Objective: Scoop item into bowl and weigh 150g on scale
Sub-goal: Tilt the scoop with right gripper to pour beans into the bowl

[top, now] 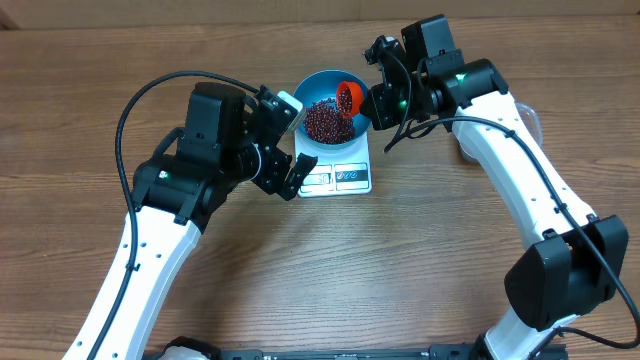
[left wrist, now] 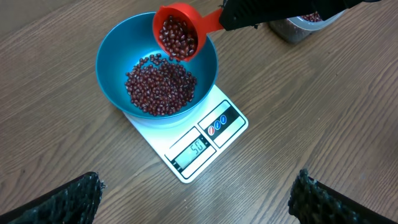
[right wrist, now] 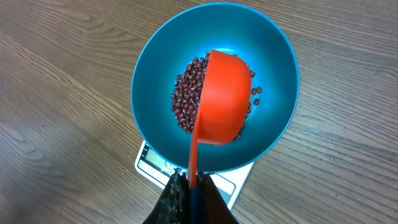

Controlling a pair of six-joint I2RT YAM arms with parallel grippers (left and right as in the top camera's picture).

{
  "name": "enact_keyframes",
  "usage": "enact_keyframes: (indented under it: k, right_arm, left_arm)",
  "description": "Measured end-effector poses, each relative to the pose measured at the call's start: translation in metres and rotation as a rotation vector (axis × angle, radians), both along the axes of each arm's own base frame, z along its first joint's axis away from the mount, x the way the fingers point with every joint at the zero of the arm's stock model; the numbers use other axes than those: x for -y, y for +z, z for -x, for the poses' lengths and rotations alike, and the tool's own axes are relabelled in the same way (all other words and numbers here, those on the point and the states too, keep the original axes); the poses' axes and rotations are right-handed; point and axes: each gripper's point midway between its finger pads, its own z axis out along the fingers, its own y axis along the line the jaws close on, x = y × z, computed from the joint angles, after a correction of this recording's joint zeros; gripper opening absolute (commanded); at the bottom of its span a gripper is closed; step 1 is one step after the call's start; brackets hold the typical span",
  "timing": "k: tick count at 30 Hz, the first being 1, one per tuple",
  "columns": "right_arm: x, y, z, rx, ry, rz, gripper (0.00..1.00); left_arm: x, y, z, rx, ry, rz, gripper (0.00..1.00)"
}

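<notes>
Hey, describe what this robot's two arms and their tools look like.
The left arm and right arm have white links, black joint housings with green lights, and looping black cables. The left tool and right tool are black; the left tool's fingers look rough-textured.

Overhead: fixed, straight down, far, whole tabletop point(top: 300, 280). Left wrist: oblique, mid-range, facing bowl point(left wrist: 112, 59) on scale point(left wrist: 157, 138). Right wrist: steep, close above bowl. All three share bowl, scale.

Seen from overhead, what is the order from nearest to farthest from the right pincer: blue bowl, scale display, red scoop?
1. Red scoop, held in the right pincer.
2. Blue bowl, just beside it.
3. Scale display, at the scale's front edge.
</notes>
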Motion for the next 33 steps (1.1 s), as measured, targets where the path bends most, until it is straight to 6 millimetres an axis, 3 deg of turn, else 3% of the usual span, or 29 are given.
enact_keyframes:
  k: [33]
  right_arm:
    - [-0.01, 0.004, -0.003, 0.08, 0.094, 0.022, 0.04]
  left_arm:
    - [0.0, 0.0, 0.0, 0.0, 0.0, 0.0, 1.0]
